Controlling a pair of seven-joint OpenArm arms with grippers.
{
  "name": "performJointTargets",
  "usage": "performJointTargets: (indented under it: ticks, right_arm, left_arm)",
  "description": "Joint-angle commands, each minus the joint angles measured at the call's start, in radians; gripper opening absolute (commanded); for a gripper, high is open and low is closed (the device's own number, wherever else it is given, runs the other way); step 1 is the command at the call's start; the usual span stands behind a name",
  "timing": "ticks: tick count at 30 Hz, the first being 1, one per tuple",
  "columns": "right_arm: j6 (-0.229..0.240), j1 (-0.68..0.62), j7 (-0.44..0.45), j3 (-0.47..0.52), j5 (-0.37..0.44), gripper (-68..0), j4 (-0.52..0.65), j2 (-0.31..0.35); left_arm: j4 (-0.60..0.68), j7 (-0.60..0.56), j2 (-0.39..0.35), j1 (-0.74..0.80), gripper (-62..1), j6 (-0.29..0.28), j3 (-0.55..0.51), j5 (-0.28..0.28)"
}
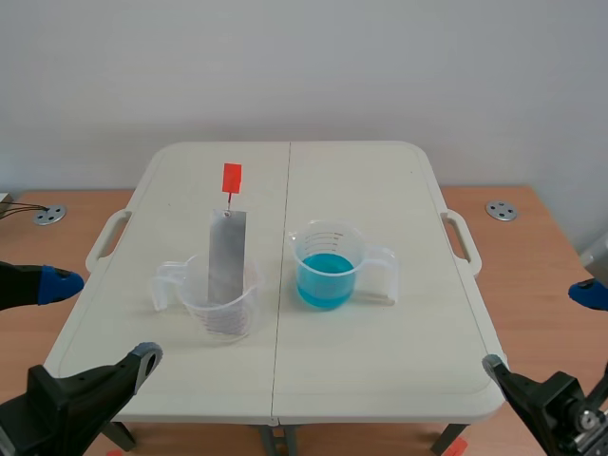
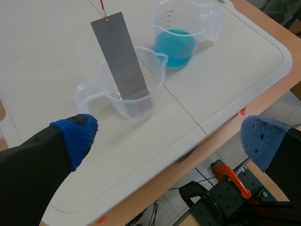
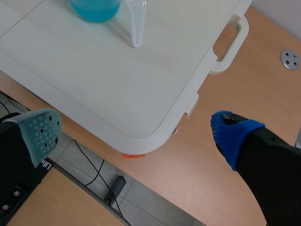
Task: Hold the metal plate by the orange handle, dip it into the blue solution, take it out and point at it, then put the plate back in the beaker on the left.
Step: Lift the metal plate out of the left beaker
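Standing in the empty clear beaker [image 1: 224, 309] on the white table [image 1: 380, 370]: a grey metal plate [image 1: 227, 258], lower end inside, leaning on the rim, most of its length above it; above that beaker, at the plate's top end, the orange handle [image 1: 232, 178], touched by nothing; right of that beaker, near but apart, a second beaker [image 1: 328, 237] with the blue solution [image 1: 325, 280], its grip turned away; short of the empty beaker and to its left, off the table's edge, the left claw [image 2: 169, 141], released, blue pads [image 2: 75, 136] wide apart, grasping nothing; far right of that beaker, past the table's near corner, the right claw [image 3: 136, 134], likewise spread wide and empty.
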Motion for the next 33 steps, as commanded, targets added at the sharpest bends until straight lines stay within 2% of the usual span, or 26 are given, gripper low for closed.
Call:
performJointTargets:
  ticks: [1,23,28,33]
  right_arm:
    - [-0.004,0.011,0.011,0.002,0.004,-1.2,0.009,0.008]
    - [-0.004,0.011,0.015,0.002,0.007,-1.2,0.009,0.008]
    - [-0.004,0.015,0.057,0.002,0.042,-1.2,0.009,0.008]
    - [0.002,0.088,0.056,0.001,0.089,-1.2,0.009,-0.018]
  left_arm:
    - [0.011,-0.014,0.005,0.000,1.4,-0.001,0.003,-0.006]
    - [0.011,-0.014,0.005,0.000,1.4,-0.001,0.003,-0.006]
    - [0.011,-0.014,0.005,0.000,1.4,-0.001,0.003,-0.006]
    - [0.011,-0.014,0.005,0.000,1.4,-0.001,0.003,-0.007]
